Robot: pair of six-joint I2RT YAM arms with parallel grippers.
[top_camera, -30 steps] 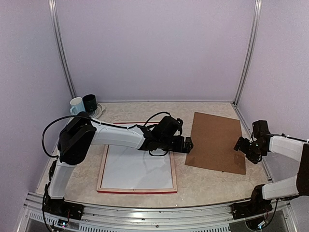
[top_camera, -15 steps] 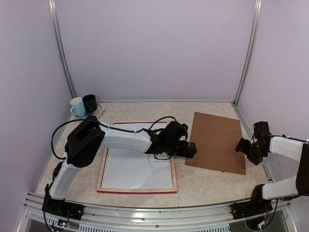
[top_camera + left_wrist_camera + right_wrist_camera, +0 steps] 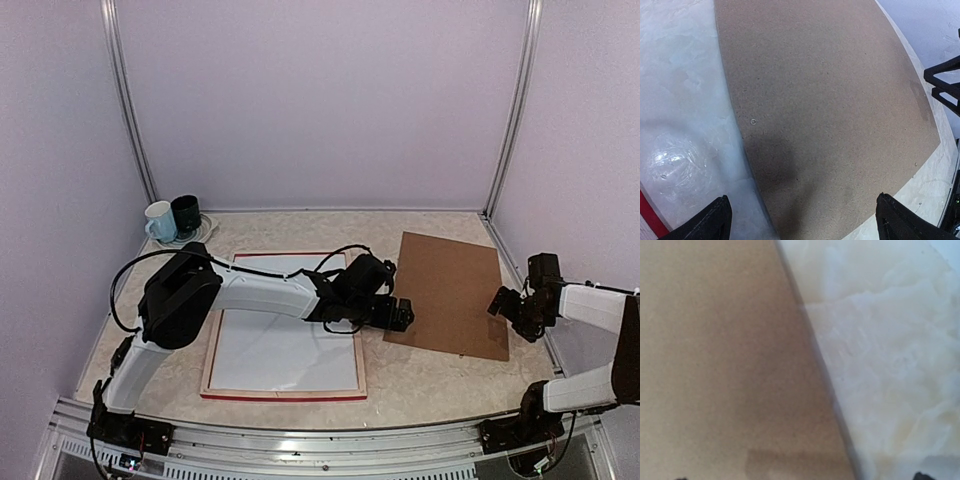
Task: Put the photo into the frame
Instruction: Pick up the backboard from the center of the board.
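Note:
The frame lies flat left of centre, its red edge showing along the near side. It is still empty, its plain white inside showing. My left gripper reaches past the frame's right side and hangs open over the left edge of the photo, a brown board. In the left wrist view the board fills the picture between the two fingertips of the left gripper. My right gripper hovers open at the board's right edge, holding nothing.
A white mug and a dark mug stand at the back left corner. Purple walls close in the marbled table on three sides. A red sliver of the frame shows at the lower left of the left wrist view.
My left gripper has moved right, from beside the frame's right side out over the board's left edge. The right gripper has barely shifted.

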